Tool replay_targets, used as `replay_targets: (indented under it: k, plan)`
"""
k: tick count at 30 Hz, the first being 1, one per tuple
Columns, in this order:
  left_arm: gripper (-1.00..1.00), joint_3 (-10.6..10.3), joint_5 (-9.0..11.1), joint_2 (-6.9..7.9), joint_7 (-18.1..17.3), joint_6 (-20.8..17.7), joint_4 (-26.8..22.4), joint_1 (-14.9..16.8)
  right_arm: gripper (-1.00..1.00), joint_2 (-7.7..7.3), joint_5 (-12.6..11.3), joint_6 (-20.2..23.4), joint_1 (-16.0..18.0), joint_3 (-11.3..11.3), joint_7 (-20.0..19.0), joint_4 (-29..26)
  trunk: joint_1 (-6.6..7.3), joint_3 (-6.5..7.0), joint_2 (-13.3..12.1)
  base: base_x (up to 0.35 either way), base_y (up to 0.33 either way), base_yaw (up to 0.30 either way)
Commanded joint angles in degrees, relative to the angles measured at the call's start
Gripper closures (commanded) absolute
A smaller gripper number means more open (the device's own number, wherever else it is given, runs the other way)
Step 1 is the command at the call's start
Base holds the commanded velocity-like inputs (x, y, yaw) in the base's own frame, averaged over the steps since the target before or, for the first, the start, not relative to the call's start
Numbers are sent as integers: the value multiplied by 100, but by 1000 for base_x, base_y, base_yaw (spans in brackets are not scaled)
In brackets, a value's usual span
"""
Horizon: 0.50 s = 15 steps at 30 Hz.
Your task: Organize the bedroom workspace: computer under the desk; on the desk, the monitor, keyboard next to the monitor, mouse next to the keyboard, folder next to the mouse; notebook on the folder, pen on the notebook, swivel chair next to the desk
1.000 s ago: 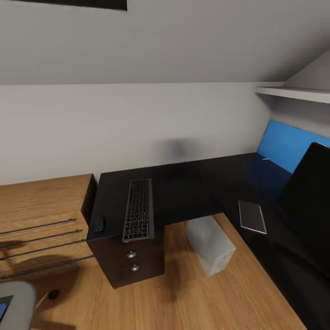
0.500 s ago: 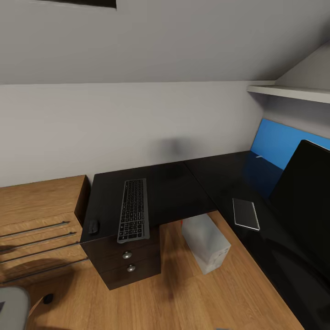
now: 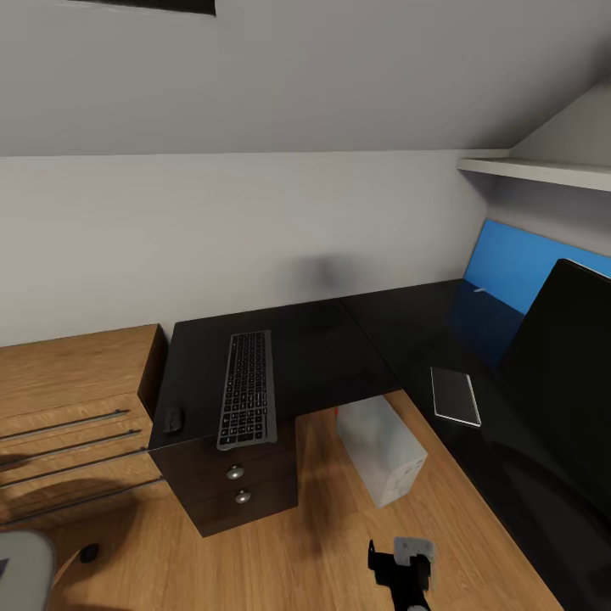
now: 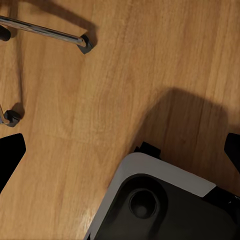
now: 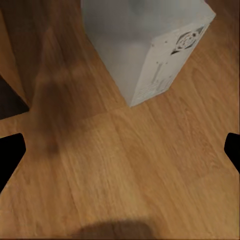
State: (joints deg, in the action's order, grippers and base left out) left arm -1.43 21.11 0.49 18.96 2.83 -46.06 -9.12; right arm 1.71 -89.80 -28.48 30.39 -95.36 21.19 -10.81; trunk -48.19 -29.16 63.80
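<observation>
The black desk [image 3: 331, 339] carries the keyboard [image 3: 248, 389] lengthwise on its left wing, with the mouse [image 3: 173, 418] beside it at the edge. On the right wing lie the grey notebook [image 3: 455, 395] and the monitor [image 3: 564, 365]. A thin pale stick, perhaps the pen [image 3: 479, 290], lies by the blue panel. The computer [image 3: 382, 450] [image 5: 145, 45] stands on the floor in the desk's inner corner. My right gripper [image 3: 406, 564] [image 5: 120, 152] hangs open over the floor in front of it. My left gripper [image 4: 120, 150] is open above the floor. The swivel chair [image 3: 21, 564] shows a corner. The folder is out of view.
A light wooden dresser [image 3: 76, 365] with long bar handles adjoins the desk's left end. A white shelf [image 3: 543, 172] hangs above the blue back panel [image 3: 518, 271]. Chrome chair legs [image 4: 45, 30] and my own base [image 4: 165, 205] lie under the left gripper.
The camera swung slightly right at first, then held still. My right gripper has risen into the bottom of the head view.
</observation>
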Motion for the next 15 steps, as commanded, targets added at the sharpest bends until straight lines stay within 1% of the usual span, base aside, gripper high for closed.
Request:
replay_targets:
  k: [1,5,6,9,12,15]
  plan:
    - [-100,-15,60,3,20,23,-8,-2,-100,-1,-47,-8,134,-45,34,17,-1,-5,4,0,0,0]
    - [-100,-15,60,4,24,22,-8,-2,-100,-3,-58,13,564,-29,-8,80,-1,-5,4,0,0,0]
    - [-100,-15,60,4,25,21,-8,-2,-100,-3,-68,24,775,-20,-68,97,-1,-5,4,0,0,0]
    - [-100,-13,60,4,27,20,-8,-2,-100,-11,-123,58,1132,33,-195,119,-1,-5,4,0,0,0]
    - [-100,-11,59,4,28,21,-8,-2,-100,-24,-280,181,1501,187,-328,133,-1,-5,4,0,0,0]
    - [-100,-13,59,4,28,18,-7,-2,-100,-73,-514,485,1846,416,-469,141,-1,-5,4,0,0,0]
